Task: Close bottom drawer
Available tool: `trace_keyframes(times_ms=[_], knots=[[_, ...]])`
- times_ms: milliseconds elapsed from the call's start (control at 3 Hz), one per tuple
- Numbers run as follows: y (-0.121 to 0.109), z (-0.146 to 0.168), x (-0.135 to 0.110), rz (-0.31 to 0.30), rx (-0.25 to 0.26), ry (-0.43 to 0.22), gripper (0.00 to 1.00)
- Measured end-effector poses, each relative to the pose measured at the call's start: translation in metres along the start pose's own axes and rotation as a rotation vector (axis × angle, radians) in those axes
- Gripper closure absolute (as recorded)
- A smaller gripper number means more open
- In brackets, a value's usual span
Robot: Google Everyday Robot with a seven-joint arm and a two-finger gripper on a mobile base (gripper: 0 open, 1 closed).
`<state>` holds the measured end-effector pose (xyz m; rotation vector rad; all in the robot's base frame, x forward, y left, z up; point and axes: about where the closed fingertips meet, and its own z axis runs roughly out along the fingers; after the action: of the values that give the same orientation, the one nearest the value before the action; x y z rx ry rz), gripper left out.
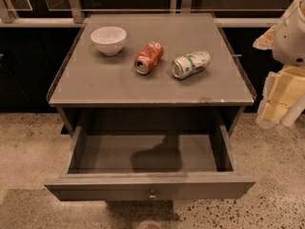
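Note:
The bottom drawer (pixel 150 187) of the grey cabinet is pulled far out toward me. I see its flat front from above, with a small round metal knob (pixel 151 193) at its centre. Its inside (pixel 147 152) holds nothing. The fronts above it lie in dark shadow under the cabinet top. My gripper (pixel 280 98) hangs at the right edge of the view, a white arm with pale yellow parts. It is to the right of the cabinet, higher than its top, and apart from the drawer.
On the cabinet top (pixel 95 82) stand a white bowl (pixel 108 39), an orange can (pixel 148 57) on its side and a silver-green can (pixel 190 64) on its side. Speckled floor (pixel 28 151) surrounds the cabinet. Dark cabinets run along the back.

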<state>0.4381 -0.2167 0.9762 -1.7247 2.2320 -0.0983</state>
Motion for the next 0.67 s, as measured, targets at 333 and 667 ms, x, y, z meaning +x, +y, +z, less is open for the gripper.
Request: trace_keyframes(times_ms=[333, 667], knots=[[0.0180, 0.0106, 0.0096, 0.008, -0.007, -0.026, 0.00], [0.0179, 0.0104, 0.0095, 0.008, -0.007, -0.026, 0.00]])
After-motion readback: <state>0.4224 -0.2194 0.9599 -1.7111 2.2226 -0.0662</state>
